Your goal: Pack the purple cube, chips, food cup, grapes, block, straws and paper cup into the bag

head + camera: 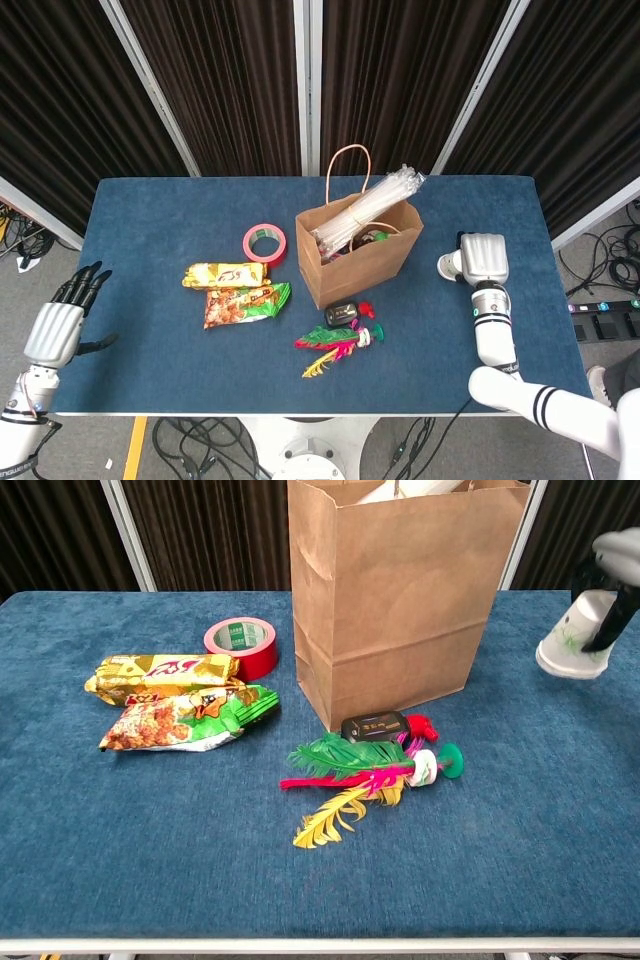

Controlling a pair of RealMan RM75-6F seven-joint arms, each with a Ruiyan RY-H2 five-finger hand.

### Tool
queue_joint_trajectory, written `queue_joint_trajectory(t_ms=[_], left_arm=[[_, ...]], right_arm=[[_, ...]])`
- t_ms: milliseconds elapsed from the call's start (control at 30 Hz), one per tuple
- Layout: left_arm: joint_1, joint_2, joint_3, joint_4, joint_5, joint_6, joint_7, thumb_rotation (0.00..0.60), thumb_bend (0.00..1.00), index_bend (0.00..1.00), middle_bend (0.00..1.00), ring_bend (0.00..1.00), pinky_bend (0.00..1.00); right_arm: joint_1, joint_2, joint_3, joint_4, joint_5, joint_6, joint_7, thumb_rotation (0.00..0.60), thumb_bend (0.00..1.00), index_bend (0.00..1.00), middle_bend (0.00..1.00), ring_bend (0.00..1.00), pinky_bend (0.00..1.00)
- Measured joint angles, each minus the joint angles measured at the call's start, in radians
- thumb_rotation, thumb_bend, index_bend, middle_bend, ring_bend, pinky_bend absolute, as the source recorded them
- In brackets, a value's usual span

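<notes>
Right hand [483, 257] grips the paper cup [574, 642], tilted & off the table [150, 215], to the right of the bag [358, 255] w/ straws [368, 205] sticking out. Left hand [58, 325] hangs off the table's left edge, fingers spread, holding nothing. Chips [245, 303] lie left of the bag.

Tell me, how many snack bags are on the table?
2: a yellow foil snack bag left of the brown paper bag, and an orange-green snack bag touching it in front. More may hide inside the bag.
</notes>
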Motion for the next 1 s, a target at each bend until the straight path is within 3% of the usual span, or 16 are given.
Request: queue_joint_trajectory(t_ms=[233,367,500,700,1000], left_arm=[[-0.007,-0.003,0.001,-0.007,0.013,0.004,0.001,0.6,0.08,0.11,0.09,0.03,0.2],[-0.008,-0.001,0.001,-0.017,0.014,0.006,0.005,0.6,0.08,0.11,0.09,0.03,0.2],[-0.006,0.001,0.001,-0.019,0.014,0.012,0.006,0.6,0.08,0.11,0.09,0.03,0.2],[-0.003,0.002,-0.003,-0.018,0.013,0.022,0.001,0.6,0.08,0.11,0.09,0.03,0.2],[0.004,0.003,-0.006,-0.004,0.001,0.024,-0.014,0.6,0.08,0.11,0.09,0.04,0.2]], right_arm=[[-0.002,0.191,0.076,-0.297,-0.058,0.141,-0.055,0.6,0.0,0.54,0.52,0.84,0.87],[0.023,0.316,0.173,-0.482,-0.066,0.223,-0.126,0.6,0.0,0.55,0.53,0.84,0.87],[0.083,0.395,0.266,-0.6,-0.055,0.279,-0.211,0.6,0.0,0.55,0.53,0.84,0.87],[0.205,0.367,0.302,-0.651,-0.011,0.303,-0.305,0.6,0.0,0.55,0.53,0.84,0.87],[0.339,0.163,0.243,-0.586,0.04,0.301,-0.371,0.6,0.0,0.55,0.54,0.84,0.87]])
